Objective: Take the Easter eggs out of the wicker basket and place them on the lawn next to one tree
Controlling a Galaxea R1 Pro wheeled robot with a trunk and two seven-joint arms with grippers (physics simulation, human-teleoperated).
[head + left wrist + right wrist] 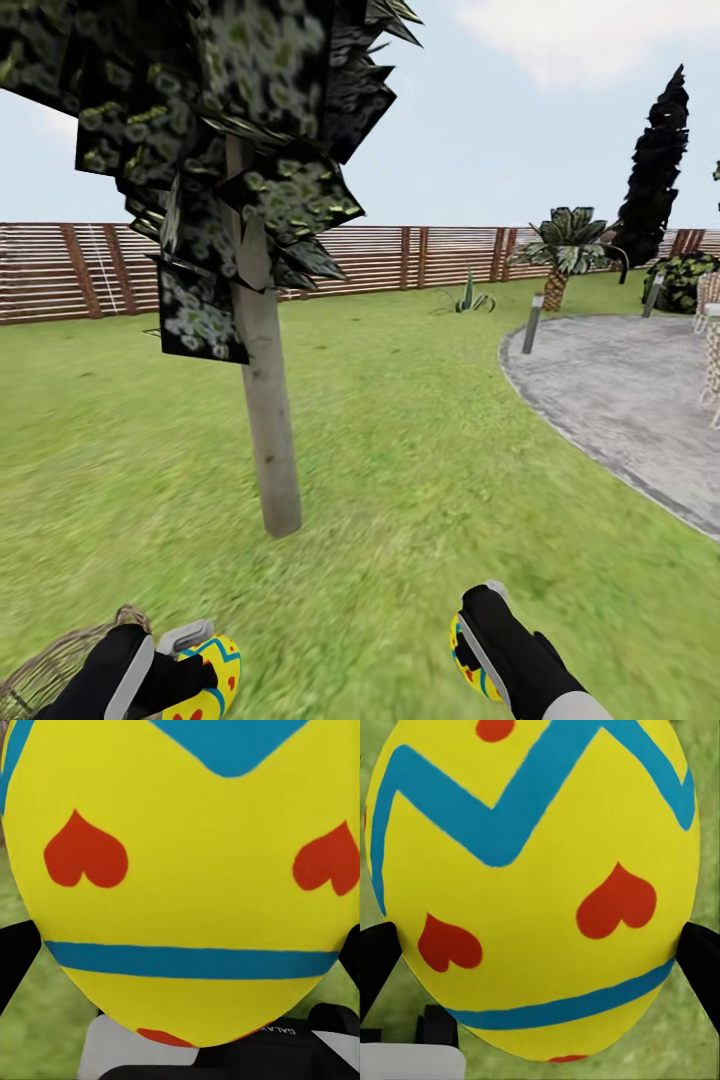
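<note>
Sunny garden lawn (pixel 400 420), tree (pixel 268 420) close ahead. Left fingers (pixel 185 665) clamped on one egg (pixel 212 680), right fingers (pixel 480 640) on another (pixel 468 665); wicker basket (pixel 50 670) behind, third egg unaccounted for, none placed yet.

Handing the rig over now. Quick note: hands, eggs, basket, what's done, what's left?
Left hand: shut on an egg.
Right hand: shut on a second egg.
Basket: beside the left hand, on the lawn; its inside can't be seen, so the third egg is unaccounted for.
Tree: straight ahead, no eggs at its base.
Done: two eggs picked up.
Left: set both down by the trunk, then fetch the third.
</note>
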